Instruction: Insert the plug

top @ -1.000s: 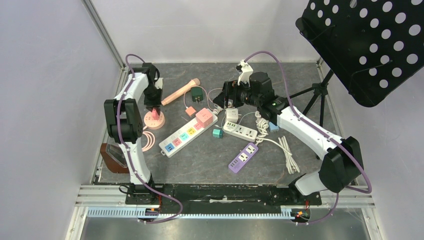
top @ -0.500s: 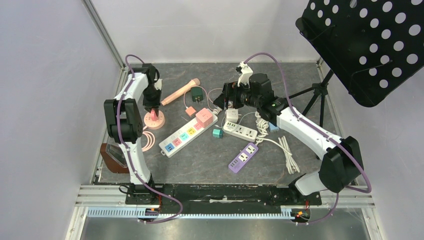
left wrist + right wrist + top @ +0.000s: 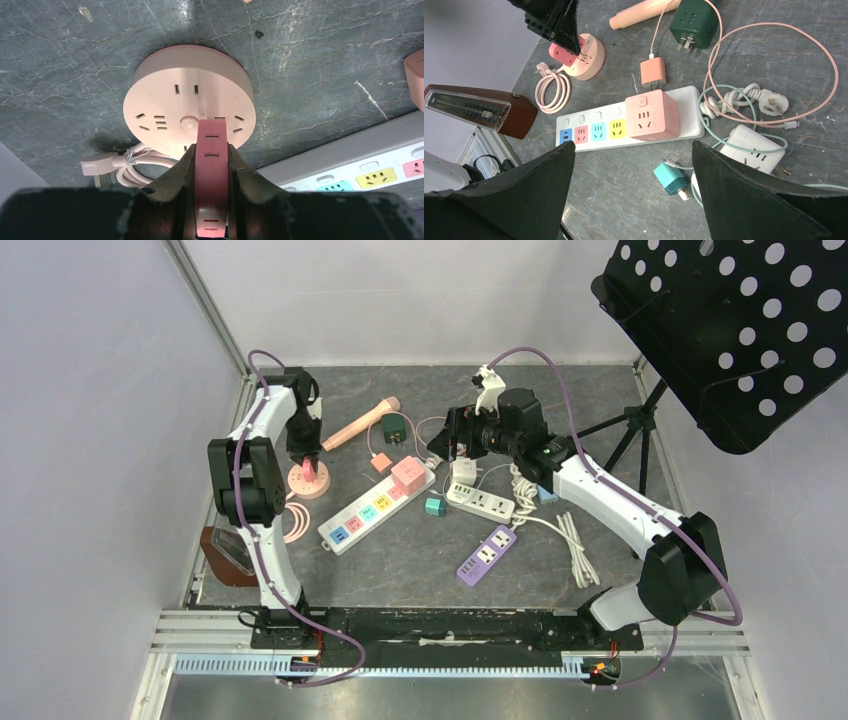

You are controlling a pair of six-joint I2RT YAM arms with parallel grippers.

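Grey marbled table point(image 3: 400, 560) carries a long white power strip point(image 3: 370, 508) with coloured outlets, and near the strip's far end the right gripper point(image 3: 632, 145) hangs with its fingers spread wide and nothing between them. Left of the strip lies a round pink socket point(image 3: 165, 95). The left gripper point(image 3: 212, 150) is clamped on a pink plug point(image 3: 212, 135) whose front end meets the socket's top face.

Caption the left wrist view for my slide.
Left pincer grips a pink plug at the round pink socket hub on the grey table.
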